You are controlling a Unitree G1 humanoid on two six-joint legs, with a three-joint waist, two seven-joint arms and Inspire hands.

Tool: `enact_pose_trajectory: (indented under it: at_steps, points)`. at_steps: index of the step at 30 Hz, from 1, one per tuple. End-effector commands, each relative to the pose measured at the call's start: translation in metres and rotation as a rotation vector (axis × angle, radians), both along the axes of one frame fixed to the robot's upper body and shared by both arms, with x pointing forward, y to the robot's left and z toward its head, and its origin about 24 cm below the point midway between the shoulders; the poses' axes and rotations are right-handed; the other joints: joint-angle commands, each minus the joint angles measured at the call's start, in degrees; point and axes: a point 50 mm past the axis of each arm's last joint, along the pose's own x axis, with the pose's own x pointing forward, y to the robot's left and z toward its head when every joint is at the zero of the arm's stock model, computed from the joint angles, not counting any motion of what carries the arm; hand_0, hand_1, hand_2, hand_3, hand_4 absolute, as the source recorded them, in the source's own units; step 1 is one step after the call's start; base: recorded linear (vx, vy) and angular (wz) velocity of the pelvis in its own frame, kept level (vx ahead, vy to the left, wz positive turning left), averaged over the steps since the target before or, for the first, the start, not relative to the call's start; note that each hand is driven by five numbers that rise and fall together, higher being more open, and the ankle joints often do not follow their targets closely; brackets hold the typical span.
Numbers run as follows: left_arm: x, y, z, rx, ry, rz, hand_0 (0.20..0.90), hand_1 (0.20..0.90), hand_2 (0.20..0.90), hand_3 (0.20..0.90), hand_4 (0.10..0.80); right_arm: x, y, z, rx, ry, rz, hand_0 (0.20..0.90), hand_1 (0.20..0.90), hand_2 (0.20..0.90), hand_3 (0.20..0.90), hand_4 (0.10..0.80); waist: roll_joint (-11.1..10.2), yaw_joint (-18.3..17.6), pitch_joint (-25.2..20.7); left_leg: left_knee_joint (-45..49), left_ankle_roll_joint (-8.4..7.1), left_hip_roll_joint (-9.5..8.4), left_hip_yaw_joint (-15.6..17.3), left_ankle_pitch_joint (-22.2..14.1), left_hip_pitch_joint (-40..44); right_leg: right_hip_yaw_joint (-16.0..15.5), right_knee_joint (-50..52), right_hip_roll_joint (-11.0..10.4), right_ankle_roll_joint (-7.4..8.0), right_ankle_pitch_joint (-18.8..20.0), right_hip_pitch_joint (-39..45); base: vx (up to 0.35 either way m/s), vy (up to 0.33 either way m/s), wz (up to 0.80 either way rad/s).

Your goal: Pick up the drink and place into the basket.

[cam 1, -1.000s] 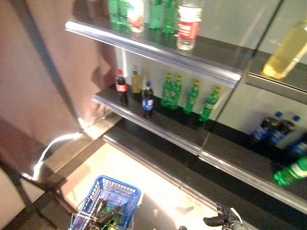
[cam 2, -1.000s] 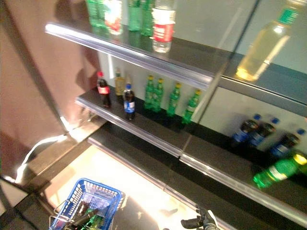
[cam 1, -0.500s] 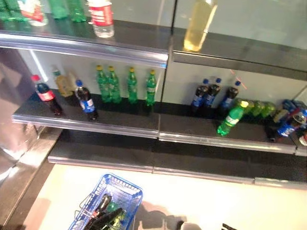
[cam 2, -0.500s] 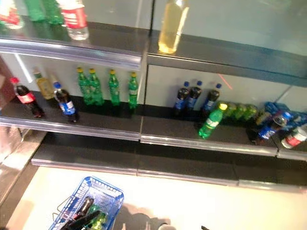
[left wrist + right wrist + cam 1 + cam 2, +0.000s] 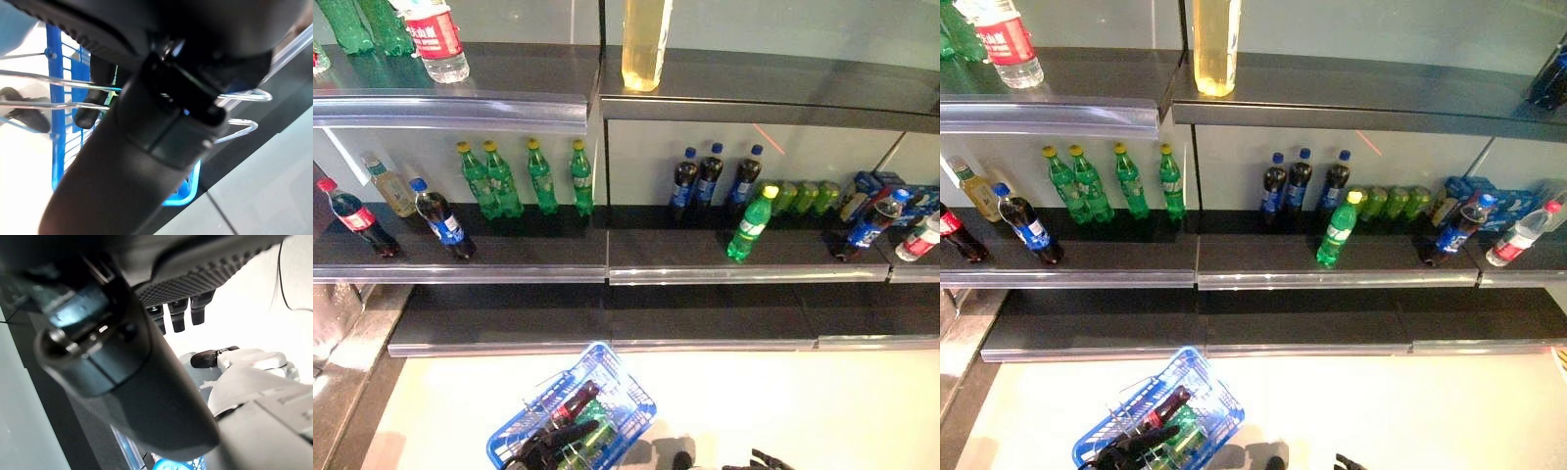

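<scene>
The blue basket [image 5: 630, 377] hangs low at the front left from my left hand [image 5: 551, 446], which is shut on its thin wire handles [image 5: 238, 128]. In it lie a dark cola bottle [image 5: 576, 399] and a green bottle [image 5: 597, 434]. My right hand [image 5: 759, 460] is low at the front right, empty, with its fingers [image 5: 179, 316] relaxed, far from the shelves. On the lower shelf [image 5: 705, 269] stand a tilted green bottle [image 5: 749, 225], dark bottles with blue caps [image 5: 710, 181] and green bottles with yellow caps [image 5: 524, 178].
At the lower shelf's left stand a red-capped cola [image 5: 357, 217] and a blue-labelled cola [image 5: 443, 220]. At its right are green cans [image 5: 803, 196] and more bottles [image 5: 871, 225]. The upper shelf [image 5: 460, 108] bears a yellow drink [image 5: 644, 44] and a water bottle [image 5: 435, 39]. A pale floor [image 5: 783, 401] lies before the shelves.
The camera has swung to the right, so the shelves now face me squarely. The blue basket still hangs from my left hand. My right hand stays low at the front right.
</scene>
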Motion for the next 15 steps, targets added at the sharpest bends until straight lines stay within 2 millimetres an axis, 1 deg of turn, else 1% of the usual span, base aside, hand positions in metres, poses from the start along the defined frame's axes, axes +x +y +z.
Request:
enact_pose_trajectory:
  at_steps: [1, 8, 15]
  points:
    - [0.02, 0.0335, 0.017, 0.086, -0.152, -0.007, 0.3, 0.3, 0.3, 0.2, 0.1, 0.0142, -0.0092, 0.0046, -0.023, -0.053, -0.061, 0.9, 0.9, 0.9, 0.9, 0.8, 1.6, 1.4, -1.1, -0.1, 2.79, -4.64, -1.1, 0.7, -3.5, -1.2, 3.0, 0.8, 1.61, -4.4, 2.2, -0.034, 0.008, 0.03]
    - [0.016, 0.0326, 0.0151, 0.078, -0.139, -0.029, 0.3, 0.3, 0.3, 0.2, 0.1, 0.0149, -0.0112, 0.0053, -0.032, -0.059, -0.062, 0.9, 0.9, 0.9, 0.9, 0.8, 2.0, 1.3, -1.5, -0.1, 2.93, -5.03, -1.3, 0.3, -3.2, -2.0, 3.5, 0.8, 1.61, -5.0, 2.3, 0.004, 0.02, 0.07]
    - [0.0192, 0.0329, 0.0161, 0.075, -0.146, -0.032, 0.3, 0.3, 0.3, 0.2, 0.1, 0.0157, -0.0103, 0.0054, -0.028, -0.065, -0.046, 0.9, 0.9, 0.9, 0.9, 0.8, 1.8, 1.2, -1.7, -0.1, 3.2, -5.0, -1.5, 0.1, -2.9, -1.8, 4.9, 0.8, 1.59, -5.7, 2.0, 0.0, 0.0, 0.0]
